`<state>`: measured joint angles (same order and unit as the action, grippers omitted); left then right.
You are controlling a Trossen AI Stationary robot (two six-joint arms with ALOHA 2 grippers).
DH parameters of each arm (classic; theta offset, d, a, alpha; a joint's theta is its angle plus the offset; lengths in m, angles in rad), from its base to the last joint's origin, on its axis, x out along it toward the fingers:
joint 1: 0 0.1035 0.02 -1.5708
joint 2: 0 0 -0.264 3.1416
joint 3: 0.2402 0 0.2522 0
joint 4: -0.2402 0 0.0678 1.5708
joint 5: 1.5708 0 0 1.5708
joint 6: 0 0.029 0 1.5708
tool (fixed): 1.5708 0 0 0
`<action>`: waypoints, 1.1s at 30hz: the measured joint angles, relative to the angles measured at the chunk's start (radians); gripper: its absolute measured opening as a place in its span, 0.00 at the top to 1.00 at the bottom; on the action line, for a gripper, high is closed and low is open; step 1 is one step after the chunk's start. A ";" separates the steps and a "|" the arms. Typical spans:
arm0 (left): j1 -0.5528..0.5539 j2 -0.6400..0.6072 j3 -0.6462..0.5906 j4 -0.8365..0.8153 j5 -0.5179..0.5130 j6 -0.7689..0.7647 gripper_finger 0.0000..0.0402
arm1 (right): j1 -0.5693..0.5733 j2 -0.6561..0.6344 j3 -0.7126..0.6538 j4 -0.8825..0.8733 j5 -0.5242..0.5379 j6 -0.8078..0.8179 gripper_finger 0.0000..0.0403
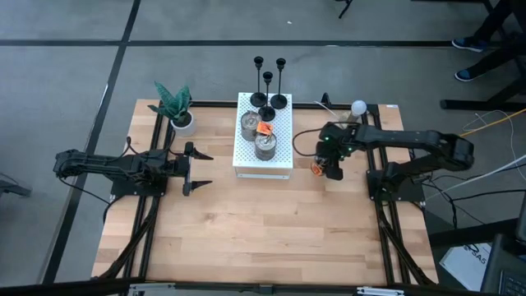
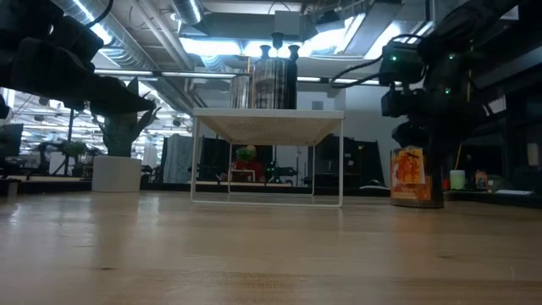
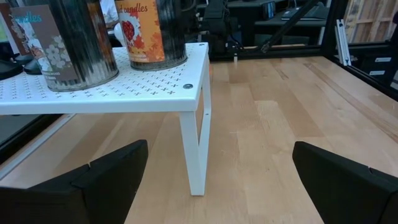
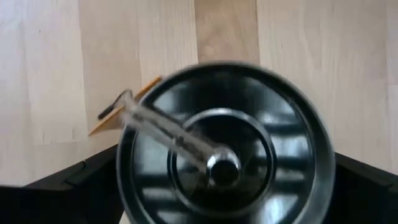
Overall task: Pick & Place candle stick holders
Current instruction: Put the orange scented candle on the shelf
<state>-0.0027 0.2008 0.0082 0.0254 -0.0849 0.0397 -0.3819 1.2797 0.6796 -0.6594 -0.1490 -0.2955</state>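
Three black candle stick holders (image 1: pixel 267 82) stand by their round bases at the far end of a white perforated shelf (image 1: pixel 283 156), untouched. My right gripper (image 1: pixel 327 168) points down over a silver tin with an orange label (image 2: pixel 411 178) that stands on the table right of the shelf, and is open around it. My left gripper (image 1: pixel 197 168) is open and empty, level above the table left of the shelf, facing the shelf's leg (image 3: pixel 198 149). My right gripper comes at the tin from above, pointing down. Its two fingers (image 4: pixel 81 183) stand against opposite sides of the tin's top rim (image 4: pixel 127 155). The tin stands upright with its bottom (image 2: pixel 413 203) on the table.
Two more silver tins (image 1: pixel 265 146) stand on the shelf in front of the candle stick holders. A potted plant (image 1: pixel 177 111) is at the far left and a white bulb (image 1: pixel 358 107) at the far right. Bare wooden table (image 1: pixel 263 230) stretches toward the near edge.
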 joint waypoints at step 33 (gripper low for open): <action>0.000 0.000 0.000 0.000 0.000 0.000 0.00 | 0.000 0.024 0.000 0.032 0.000 0.026 0.01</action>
<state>-0.0025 0.2008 0.0082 0.0254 -0.0849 0.0395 -0.3817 1.3033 0.6796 -0.6277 -0.1493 -0.2694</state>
